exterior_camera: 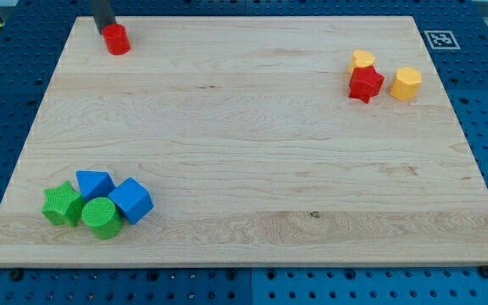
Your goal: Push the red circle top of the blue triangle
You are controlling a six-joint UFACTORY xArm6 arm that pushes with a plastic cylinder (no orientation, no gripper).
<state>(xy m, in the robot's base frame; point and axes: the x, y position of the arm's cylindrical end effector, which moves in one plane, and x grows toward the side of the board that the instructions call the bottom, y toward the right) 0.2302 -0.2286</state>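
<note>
The red circle (118, 39) lies near the top left corner of the wooden board (244, 127). My tip (106, 30) touches its upper left side, with the dark rod rising out of the view's top. The blue triangle (94, 183) sits in a cluster at the board's bottom left, far below the red circle.
A blue cube (131, 201), a green circle (101, 218) and a green star (62, 204) crowd the blue triangle. At the top right stand a red star (365, 84), a yellow block (363, 59) and a yellow hexagon (407, 83).
</note>
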